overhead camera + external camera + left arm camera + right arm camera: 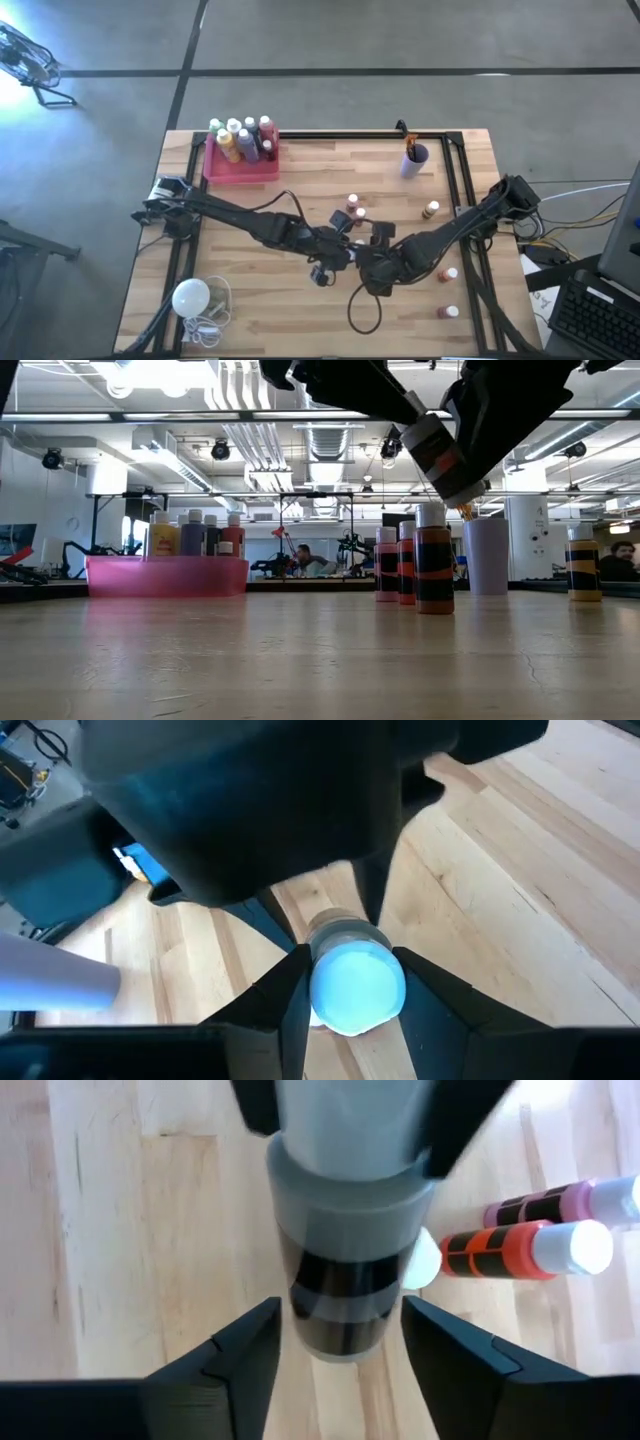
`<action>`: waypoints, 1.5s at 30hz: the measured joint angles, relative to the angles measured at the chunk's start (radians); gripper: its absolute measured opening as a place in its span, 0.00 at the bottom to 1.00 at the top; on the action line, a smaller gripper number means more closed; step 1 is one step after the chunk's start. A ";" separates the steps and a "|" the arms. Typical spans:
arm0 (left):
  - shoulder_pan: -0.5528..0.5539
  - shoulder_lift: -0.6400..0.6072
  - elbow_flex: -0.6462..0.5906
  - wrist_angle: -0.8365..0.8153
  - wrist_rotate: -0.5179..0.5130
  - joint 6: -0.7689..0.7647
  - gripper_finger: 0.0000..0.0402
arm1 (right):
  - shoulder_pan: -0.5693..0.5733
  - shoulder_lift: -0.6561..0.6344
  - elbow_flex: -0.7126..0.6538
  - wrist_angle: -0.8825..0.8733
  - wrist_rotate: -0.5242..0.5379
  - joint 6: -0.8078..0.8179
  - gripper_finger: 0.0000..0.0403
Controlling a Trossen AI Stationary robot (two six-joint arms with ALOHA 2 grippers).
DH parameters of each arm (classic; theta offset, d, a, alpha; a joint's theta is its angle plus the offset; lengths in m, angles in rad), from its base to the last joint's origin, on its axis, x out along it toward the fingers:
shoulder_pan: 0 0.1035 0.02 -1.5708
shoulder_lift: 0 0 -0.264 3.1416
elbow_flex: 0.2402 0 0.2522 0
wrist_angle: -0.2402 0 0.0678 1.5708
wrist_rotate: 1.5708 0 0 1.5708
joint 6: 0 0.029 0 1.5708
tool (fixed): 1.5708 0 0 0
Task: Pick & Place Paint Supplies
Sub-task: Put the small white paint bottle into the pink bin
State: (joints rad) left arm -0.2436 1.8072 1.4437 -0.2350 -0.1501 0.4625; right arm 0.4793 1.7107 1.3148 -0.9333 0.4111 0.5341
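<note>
Hanging tilted in the air above the middle of the table, a small white-capped paint bottle with orange and black bands sits between both arms. The left gripper is clenched on its cap, one dark finger pressed on each side. The right gripper faces it from the other end, released: its fingers stand either side of the bottle's body with a clear gap to each.

Just behind the meeting point, two small bottles stand close together on the wood. Another small bottle stands farther to the right. Two more stand near the table's front right edge, one behind the other.

A pale cup holding paintbrushes stands toward the back right. At the back left, a pink tray carries a cluster of larger bottles, all upright. A white bulb with its cord lies at the front left corner of the wooden table.
</note>
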 joint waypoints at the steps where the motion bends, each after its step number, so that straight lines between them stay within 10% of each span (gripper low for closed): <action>1: 0.000 -0.002 0.004 -0.002 0.000 -0.002 0.32 | 0.000 0.000 0.000 -0.001 -0.010 0.003 0.52; 22: 0.072 -0.191 0.285 -0.686 -0.314 -0.242 0.32 | 0.038 -0.003 -0.012 -0.167 0.074 0.187 0.67; 33: 0.325 -0.340 0.134 -0.705 -0.202 -0.284 0.32 | 0.040 -0.075 -0.074 -0.117 0.142 0.094 0.57; 45: 0.585 -0.542 -0.181 -0.532 -0.075 -0.344 0.32 | 0.037 -0.568 -0.526 0.385 0.114 -0.009 0.60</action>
State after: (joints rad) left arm 0.3417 1.2651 1.2628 -0.7666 -0.2253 0.1180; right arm 0.5167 1.1426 0.7890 -0.5488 0.5248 0.5252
